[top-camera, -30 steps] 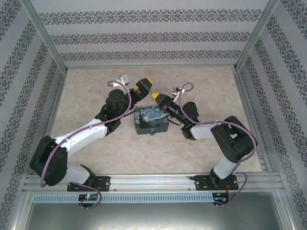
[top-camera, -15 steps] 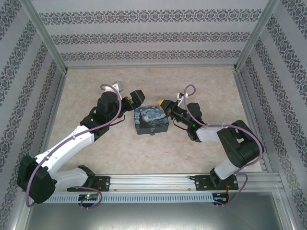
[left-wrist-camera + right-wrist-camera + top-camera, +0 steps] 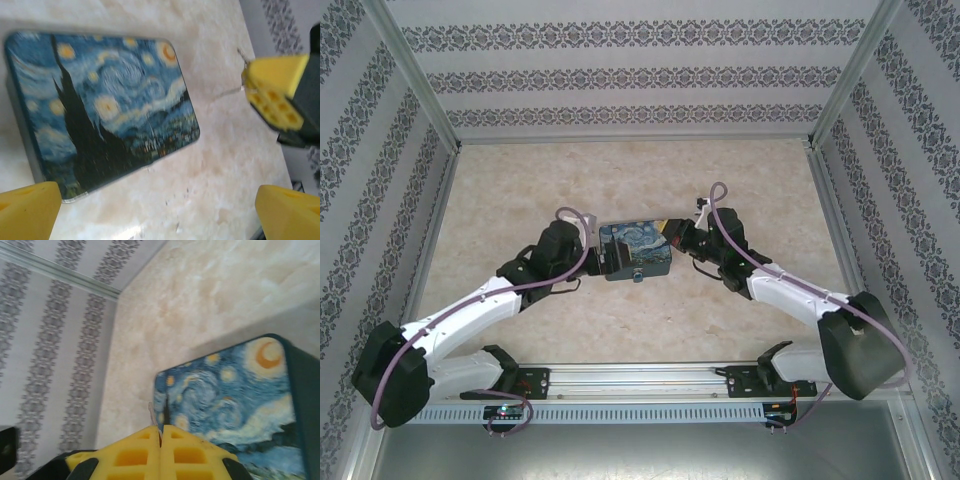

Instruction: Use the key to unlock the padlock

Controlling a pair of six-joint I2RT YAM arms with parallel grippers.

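Unlocking not begun yet: right gripper (image 3: 161, 434) is pinched shut on a thin metal piece, prob. the key (image 3: 151, 414), by the box (image 3: 635, 248) right side, left gripper (image 3: 607, 259) stands wide open w/ nothing in it at the box left side, and the padlock (image 3: 638, 276) sits at the box front, not touched.

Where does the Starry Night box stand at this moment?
In the top view the Starry Night box lies mid-table, with the open left end effector at its left end and the shut right end effector at its right end.
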